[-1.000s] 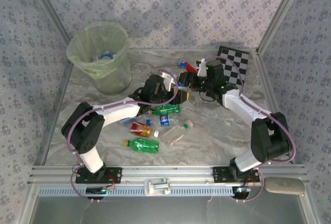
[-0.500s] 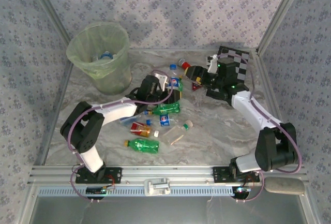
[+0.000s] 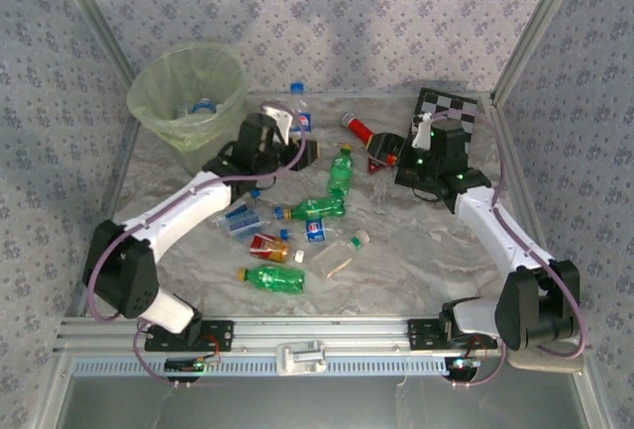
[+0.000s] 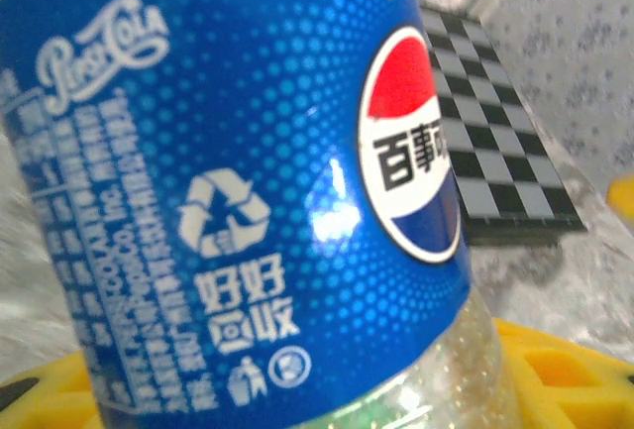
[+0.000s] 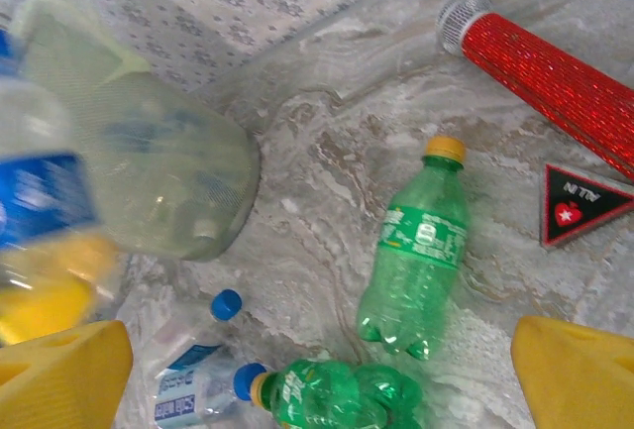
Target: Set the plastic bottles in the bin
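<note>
Marbled tabletop [image 3: 416,241] enclosed by patterned walls, as I read it from the remote station. The left gripper [image 3: 289,124] is clamped on a blue-labelled bottle [image 4: 248,181], its yellow fingers seated against the lower body. In the overhead view the bottle's long axis runs near to far with the cap at the far end; I cannot tell whether it is upright or tilted. The bin [image 3: 203,147] stands in the far left corner, just left of the held bottle, its right rim between the two and its mouth open. I judge the coming move to be a short carry leftward over that rim, and the left arm is plainly the nearer. Clearance is tight behind the bin, at the far wall and left frame post, and freer on the approach side. The right gripper [image 5: 317,394] is spread wide and empty, well apart at the far right, looking over a green bottle [image 5: 414,251] lying flat. Other loose bottles [image 3: 275,278] lie mid-table.
</note>
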`<state>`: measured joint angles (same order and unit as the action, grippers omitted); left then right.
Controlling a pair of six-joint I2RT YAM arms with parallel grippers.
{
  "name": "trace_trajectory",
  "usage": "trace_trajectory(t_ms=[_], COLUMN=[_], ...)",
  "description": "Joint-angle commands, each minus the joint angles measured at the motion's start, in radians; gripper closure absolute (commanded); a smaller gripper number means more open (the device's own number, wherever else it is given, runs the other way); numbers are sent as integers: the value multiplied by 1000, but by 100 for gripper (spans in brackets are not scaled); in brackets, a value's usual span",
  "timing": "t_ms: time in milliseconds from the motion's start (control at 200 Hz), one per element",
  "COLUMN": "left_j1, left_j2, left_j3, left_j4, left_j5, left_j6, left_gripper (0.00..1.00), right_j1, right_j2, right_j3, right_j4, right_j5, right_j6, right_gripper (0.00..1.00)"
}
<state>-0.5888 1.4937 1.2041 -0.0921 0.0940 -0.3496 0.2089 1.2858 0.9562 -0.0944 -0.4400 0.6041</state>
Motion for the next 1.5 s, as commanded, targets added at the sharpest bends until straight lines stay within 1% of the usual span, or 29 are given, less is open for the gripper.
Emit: trace_trajectory(t_ms=[0,150,365,555,690,775,910,1224,1284,1324,1409,1494], left_j1=[39,124,274,393,451,477,494,515,515,515,514,514], left_j2=[-59,-49,-27,22,58,82,131,201,201,201,194,178], left_j3=[141,340,525,632,647,645,650,670,669,670,668,663], left_j4=[-188,-400,-562,-663,-690,-705,-733,-757,-755,-752,-746,-733], left_j5=[-119,-189,-260,-257,-237,-202,-170,-153,-151,-151,-150,-148], left_j6=[120,151,226,249,247,240,238,235,231,228,221,212], left_gripper=[47,47,46,46,45,45,45,42,38,32,16,9], right_j1=[-1,1,1,-3,-5,-6,-7,-10,-12,-12,-12,-12], right_j2=[-11,3,24,24,21,20,13,-22,-26,-26,-22,-16], right_j3=[-31,-50,-47,-44,-40,-38,-39,-54,-55,-56,-56,-56], right_j4=[-3,13,25,10,2,-5,-11,-24,-28,-28,-28,-26], right_j5=[20,15,0,3,10,15,14,39,44,45,40,40], right_j6=[-16,-9,-13,-23,-27,-30,-33,-42,-44,-45,-45,-43], right_gripper=[0,0,0,0,0,0,0,0,0,0,0,0])
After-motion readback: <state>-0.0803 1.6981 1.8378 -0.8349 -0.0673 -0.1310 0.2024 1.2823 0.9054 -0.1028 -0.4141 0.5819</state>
